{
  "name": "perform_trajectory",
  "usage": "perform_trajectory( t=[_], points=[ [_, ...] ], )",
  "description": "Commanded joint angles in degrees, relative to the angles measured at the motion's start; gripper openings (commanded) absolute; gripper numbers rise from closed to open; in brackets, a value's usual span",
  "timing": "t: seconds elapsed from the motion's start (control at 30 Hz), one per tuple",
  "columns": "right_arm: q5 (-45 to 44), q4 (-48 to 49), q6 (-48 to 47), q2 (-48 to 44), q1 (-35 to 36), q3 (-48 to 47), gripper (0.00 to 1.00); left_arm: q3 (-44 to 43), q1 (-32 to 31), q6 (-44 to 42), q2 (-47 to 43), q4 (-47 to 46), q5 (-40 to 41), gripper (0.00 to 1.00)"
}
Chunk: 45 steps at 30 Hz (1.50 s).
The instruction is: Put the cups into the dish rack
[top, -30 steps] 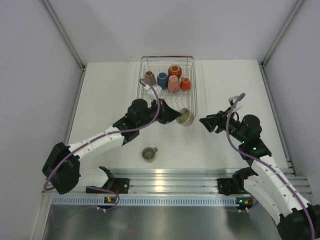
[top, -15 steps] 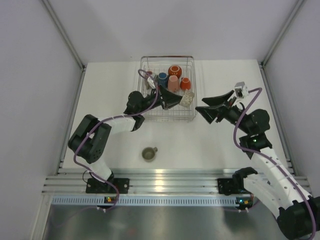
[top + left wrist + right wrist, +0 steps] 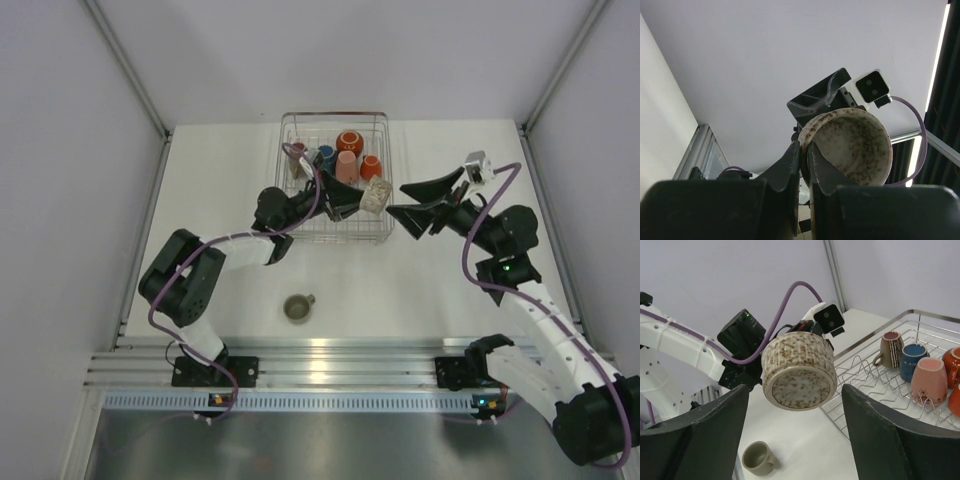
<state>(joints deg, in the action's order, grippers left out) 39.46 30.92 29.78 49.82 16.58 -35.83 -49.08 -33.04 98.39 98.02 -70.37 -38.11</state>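
Cups are split between the table [image 3: 450, 290] and the rack [image 3: 335, 114], with 1 more held in the air. Nearest my arm bases, an olive cup [image 3: 298, 307] stands mouth up on the table, alone, at 6 o'clock from the rack and well apart from it, its handle toward 2 o'clock. My right wrist camera also catches it low down [image 3: 760, 458].

Farther out, my left gripper [image 3: 345, 205] is clamped on a speckled cup [image 3: 373, 198]. The left wrist view shows 1 finger inside the rim and 1 outside, pinching the wall [image 3: 805, 162]. That cup [image 3: 850, 145] lies on its side, mouth toward my left arm and base toward my right. From above it sits over the rack's near right corner, at about 4 o'clock from the rack's middle.

My right gripper [image 3: 395, 203] is at 3 o'clock from it, jaws spread wide and holding nothing. In the right wrist view the speckled cup [image 3: 799, 371] sits between the 2 fingers with a gap on each side.

Farthest, 5 cups stand mouth down among the rack's prongs. A striped cup [image 3: 299, 155] is at 9 o'clock, partly behind a cable. Then come a blue cup [image 3: 325, 155], a pink cup [image 3: 346, 167], a far orange cup [image 3: 349, 140] at 12 o'clock and a right orange cup [image 3: 371, 167] at 3 o'clock.
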Motion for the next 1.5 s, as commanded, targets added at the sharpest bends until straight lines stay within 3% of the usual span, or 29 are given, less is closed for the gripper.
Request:
perform_trajectory(
  t=[0.0, 1.33, 1.47],
  points=[
    [1.8, 4.5, -1.1, 0.4, -0.6, -3.8, 0.76, -0.9, -0.9, 1.5, -0.4, -7.1, 1.1, 0.0],
    [2.5, 11.0, 2.9, 6.4, 4.8, 0.7, 0.74, -5.8, -3.7, 0.8, 2.0, -7.1, 3.1, 0.0],
    [2.4, 10.7, 2.3, 6.3, 5.0, 0.5, 0.65, -5.9, -3.8, 0.8, 2.0, -7.1, 3.0, 0.0]
  ],
)
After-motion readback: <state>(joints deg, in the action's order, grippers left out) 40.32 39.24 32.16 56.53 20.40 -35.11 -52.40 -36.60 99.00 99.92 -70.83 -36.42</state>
